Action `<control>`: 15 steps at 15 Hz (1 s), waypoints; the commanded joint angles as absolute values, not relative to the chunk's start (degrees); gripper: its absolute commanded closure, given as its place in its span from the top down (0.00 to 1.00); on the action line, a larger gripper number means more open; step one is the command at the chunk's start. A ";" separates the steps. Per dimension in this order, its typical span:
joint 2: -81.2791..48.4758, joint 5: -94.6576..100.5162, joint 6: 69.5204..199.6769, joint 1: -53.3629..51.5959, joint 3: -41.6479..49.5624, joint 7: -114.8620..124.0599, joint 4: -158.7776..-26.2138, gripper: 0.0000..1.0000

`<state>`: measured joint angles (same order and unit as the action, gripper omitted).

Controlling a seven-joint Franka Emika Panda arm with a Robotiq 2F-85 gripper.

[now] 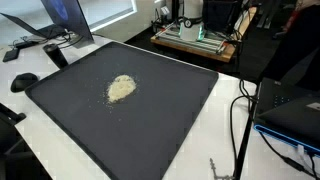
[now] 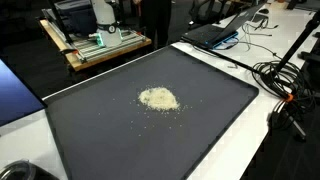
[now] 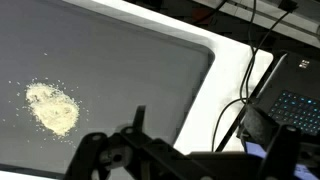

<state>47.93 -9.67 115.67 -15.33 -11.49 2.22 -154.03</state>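
A small heap of pale beige crumbs (image 1: 121,88) (image 2: 158,98) lies near the middle of a large dark grey mat (image 1: 150,125) (image 2: 150,140) on a white table. In the wrist view the heap (image 3: 52,108) sits at the left, on the mat (image 3: 120,55). My gripper (image 3: 205,128) shows only in the wrist view, as dark shapes along the bottom edge. It hangs high over the mat's edge, well to the right of the heap. The jaws stand wide apart with nothing between them. Each exterior view shows only the lower part of the arm.
Black cables (image 3: 235,110) (image 1: 240,110) (image 2: 285,85) trail over the white table beside the mat. A laptop (image 3: 295,105) (image 1: 295,110) (image 2: 225,32) lies past them. A wooden platform with equipment (image 1: 195,35) (image 2: 95,40) stands behind the table. A black mouse (image 1: 24,81) rests off the mat.
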 commanded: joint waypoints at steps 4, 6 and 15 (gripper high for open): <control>47.91 -9.66 115.52 -15.30 -11.49 2.22 -153.89 1.00; 47.91 -9.66 115.52 -15.30 -11.49 2.22 -153.89 1.00; 34.90 -6.89 122.09 -9.55 -11.40 3.91 -146.96 1.00</control>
<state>43.70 -9.19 120.38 -12.27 -11.29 2.46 -152.47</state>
